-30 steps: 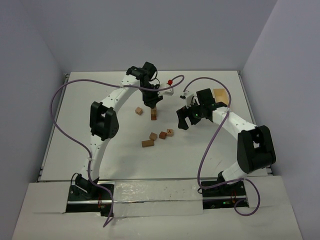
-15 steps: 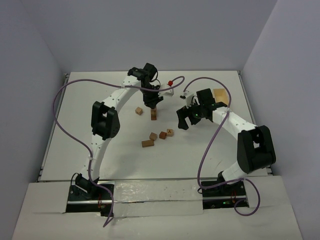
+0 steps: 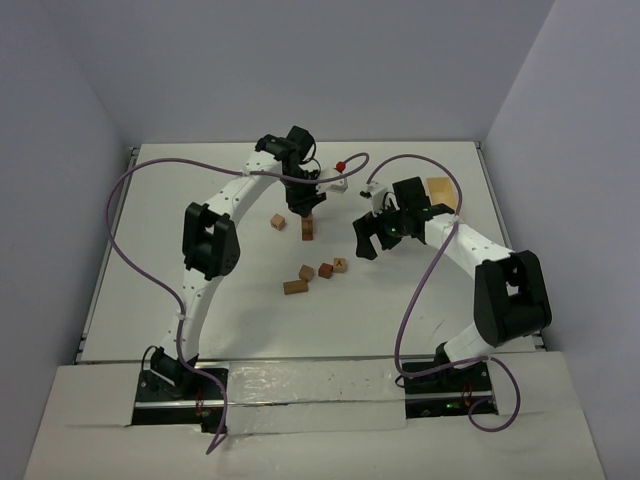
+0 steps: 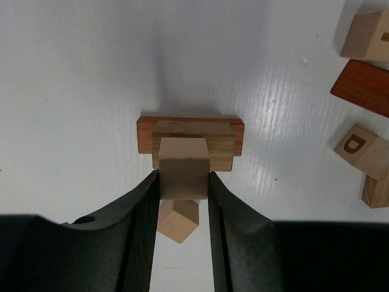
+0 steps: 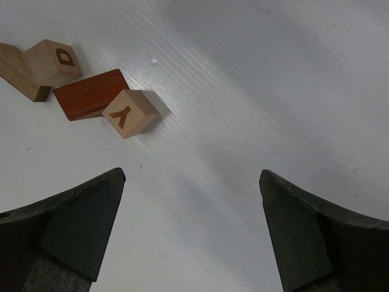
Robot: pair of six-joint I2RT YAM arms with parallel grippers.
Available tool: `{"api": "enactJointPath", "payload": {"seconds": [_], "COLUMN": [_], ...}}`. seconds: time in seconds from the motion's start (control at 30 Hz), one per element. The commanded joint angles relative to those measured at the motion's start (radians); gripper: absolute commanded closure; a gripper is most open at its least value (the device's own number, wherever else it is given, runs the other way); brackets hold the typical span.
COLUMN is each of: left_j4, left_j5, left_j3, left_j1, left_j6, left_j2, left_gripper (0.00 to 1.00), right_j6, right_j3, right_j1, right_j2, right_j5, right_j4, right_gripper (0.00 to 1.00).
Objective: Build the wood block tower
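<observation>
In the left wrist view my left gripper [image 4: 184,177] is shut on a tan cube [image 4: 184,161]. The cube sits directly over the tower [image 4: 226,141], a tan bar lying on a reddish-brown bar; whether cube and bar touch I cannot tell. From above, the left gripper [image 3: 304,207] stands over the tower [image 3: 308,231] mid-table. My right gripper [image 3: 373,236] is open with nothing between its fingers, right of the tower. Loose wood blocks lie nearby: a Y cube [image 5: 130,112], a reddish bar [image 5: 91,94], a D cube [image 5: 53,59] and a tan bar [image 5: 18,73].
One more tan cube [image 3: 278,222] lies left of the tower. The loose blocks cluster [image 3: 318,273] in front of the tower. A pale wooden tray [image 3: 438,189] sits at the back right behind the right arm. A red-tipped piece [image 3: 341,163] shows near the left wrist.
</observation>
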Motion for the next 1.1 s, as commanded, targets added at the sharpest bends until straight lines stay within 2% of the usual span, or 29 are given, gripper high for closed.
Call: {"api": "enactJointPath", "payload": {"seconds": [0.0, 0.47, 1.07], "left_j4": [0.031, 0.037, 0.034], "left_j5": [0.011, 0.003, -0.006], "left_j3": [0.042, 0.034, 0.024], "left_j1": [-0.006, -0.007, -0.007], "left_j6": [0.009, 0.002, 0.009], "left_j2": [0.006, 0.014, 0.017], "left_gripper": [0.82, 0.69, 0.67], "right_j6": [-0.001, -0.002, -0.001], "right_j3": [0.022, 0.026, 0.027], "right_j1": [-0.009, -0.009, -0.010], "right_j2": [0.007, 0.013, 0.015], "right_j5": [-0.015, -0.019, -0.018], "right_j4": [0.018, 0.012, 0.012], "right_gripper": [0.00, 0.00, 0.00]}}
